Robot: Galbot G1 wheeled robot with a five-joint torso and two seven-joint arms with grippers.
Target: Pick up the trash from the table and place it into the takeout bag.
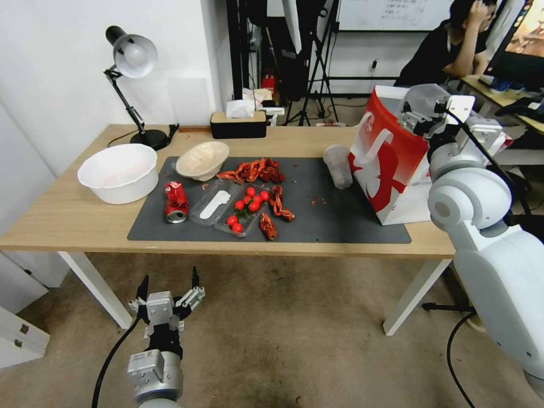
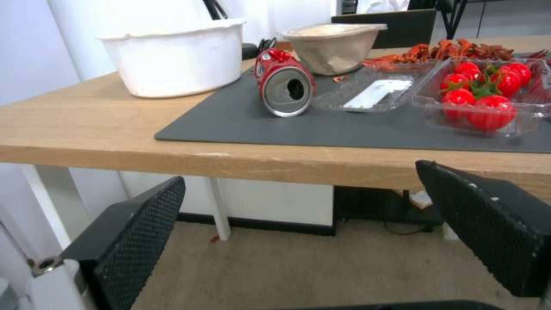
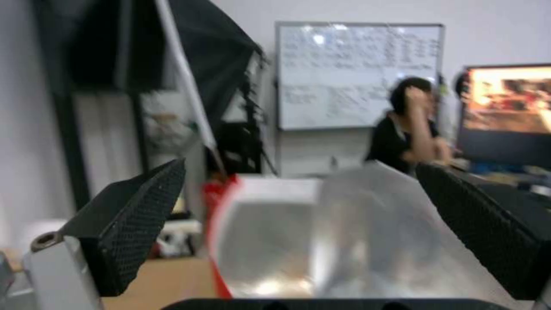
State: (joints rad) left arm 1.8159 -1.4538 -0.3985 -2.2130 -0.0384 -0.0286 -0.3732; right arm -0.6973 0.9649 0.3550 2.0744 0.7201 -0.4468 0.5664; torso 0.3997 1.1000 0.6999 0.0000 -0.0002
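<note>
Right gripper [image 1: 416, 113]: upper right of head view, above takeout bag [image 1: 391, 164], jaws wide around a clear plastic piece [image 3: 367, 232]. Left gripper [image 1: 168, 286]: lower left, in front of desk [image 1: 68, 209], wide, empty. Crushed can [image 1: 175, 201]: on mat [image 1: 340, 221].

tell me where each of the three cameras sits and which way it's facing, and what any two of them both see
Head view: up on the robot's head, looking down at the table; left gripper low before the table edge, right gripper over the takeout bag.
Left wrist view: just above table height, facing the crushed red can between its open fingers.
Right wrist view: above the takeout bag, facing the room; fingers apart, a clear sheet between them.
Shared: head and left wrist views both see the can.
</note>
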